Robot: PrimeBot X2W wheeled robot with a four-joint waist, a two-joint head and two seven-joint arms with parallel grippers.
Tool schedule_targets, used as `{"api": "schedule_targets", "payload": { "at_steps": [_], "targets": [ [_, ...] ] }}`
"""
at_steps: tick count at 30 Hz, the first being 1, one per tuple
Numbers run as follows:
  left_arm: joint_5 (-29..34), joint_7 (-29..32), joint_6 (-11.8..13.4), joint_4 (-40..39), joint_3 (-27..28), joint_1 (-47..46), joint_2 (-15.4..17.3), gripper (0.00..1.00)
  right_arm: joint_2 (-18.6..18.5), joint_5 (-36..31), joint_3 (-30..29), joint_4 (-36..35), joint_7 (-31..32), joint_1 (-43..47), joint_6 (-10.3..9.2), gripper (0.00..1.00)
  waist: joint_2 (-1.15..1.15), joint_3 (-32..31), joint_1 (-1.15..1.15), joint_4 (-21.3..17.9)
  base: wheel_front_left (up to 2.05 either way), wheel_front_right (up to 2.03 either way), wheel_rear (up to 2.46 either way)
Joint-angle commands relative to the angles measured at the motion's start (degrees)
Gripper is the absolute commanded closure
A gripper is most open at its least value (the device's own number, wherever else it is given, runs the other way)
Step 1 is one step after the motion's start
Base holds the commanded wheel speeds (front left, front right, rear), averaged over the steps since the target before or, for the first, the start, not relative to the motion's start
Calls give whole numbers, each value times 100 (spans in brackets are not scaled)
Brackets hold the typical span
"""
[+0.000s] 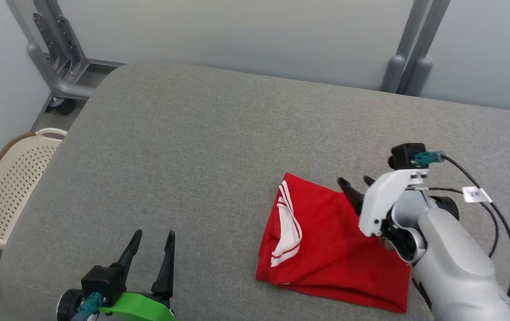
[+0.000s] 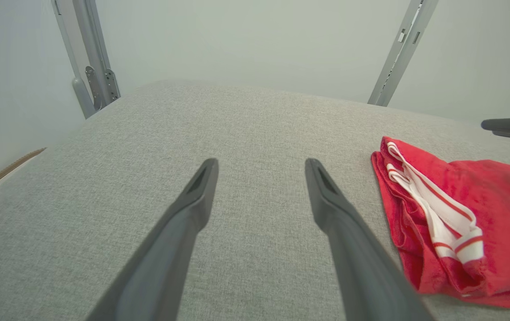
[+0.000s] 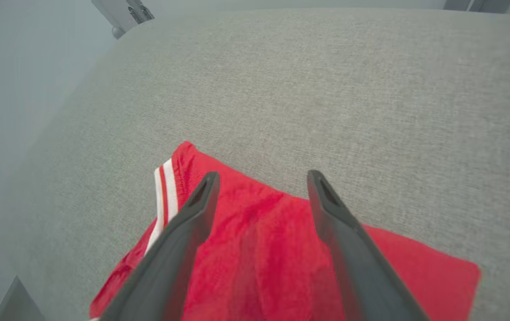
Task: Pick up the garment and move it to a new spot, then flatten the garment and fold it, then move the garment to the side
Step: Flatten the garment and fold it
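Garment (image 1: 326, 240) lies folded on the cushion (image 1: 192, 133), bare room leftward; left gripper (image 1: 154, 232) and right gripper (image 1: 353, 179) gape empty.

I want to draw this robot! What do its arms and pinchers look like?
Each has two long dark pointed fingers. The left gripper has a green bracket; the right gripper has a white bracket, pale grey forearm, black cables, teal plug and white tag.
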Motion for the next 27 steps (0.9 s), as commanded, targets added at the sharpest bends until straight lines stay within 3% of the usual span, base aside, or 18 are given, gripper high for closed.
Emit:
{"api": "schedule_targets", "payload": {
  "at_steps": [1, 5, 10, 18, 19, 20, 21, 22, 27],
  "targets": [
    [47, -16, -9, -34, 29, 84, 22, 0, -130, -324, -341, -176, 106, 271, -2, 0, 0, -66, 0, -99, 0, 0, 0],
    [69, -16, -10, -34, 35, 121, 3, 0, -175, -741, -955, -616, 325, 681, -1, 0, 0, -99, 0, -182, 0, 0, 0],
    [79, -16, -11, -42, 49, 126, -17, 0, -50, -1210, -1747, -1684, 809, 1392, -2, 0, 0, -100, 0, -299, 0, 0, 0],
    [92, -16, -12, -46, 50, 6, -38, 0, 121, -1323, -1643, -3047, 1470, 2173, -2, 0, 0, -7, 0, -346, 0, 0, 0],
    [94, -16, -13, -44, 35, -18, -43, 0, 127, -1312, -1576, -3129, 1498, 2213, -2, 10, 0, 11, 0, -334, 0, 0, 0],
    [94, -16, -13, -44, 21, -43, -47, 0, 132, -1267, -1490, -3191, 1503, 2248, -2, 53, 0, 28, 0, -316, 0, 0, 0],
    [90, -16, -13, -42, 3, -62, -47, 0, 136, -1224, -1390, -3226, 1500, 2286, -1, 80, 0, 42, 0, -296, 0, 0, 0],
    [81, -16, -13, -41, -10, -73, -47, 0, 136, -1177, -1294, -3233, 1509, 2313, -2, 100, 0, 55, 0, -274, 0, 0, 0],
    [36, -16, -13, -46, -10, -77, -33, 0, 133, -1020, -783, -3063, 1437, 2232, -1, 100, 0, 127, 0, -202, 0, 0, 0]
  ]
}}
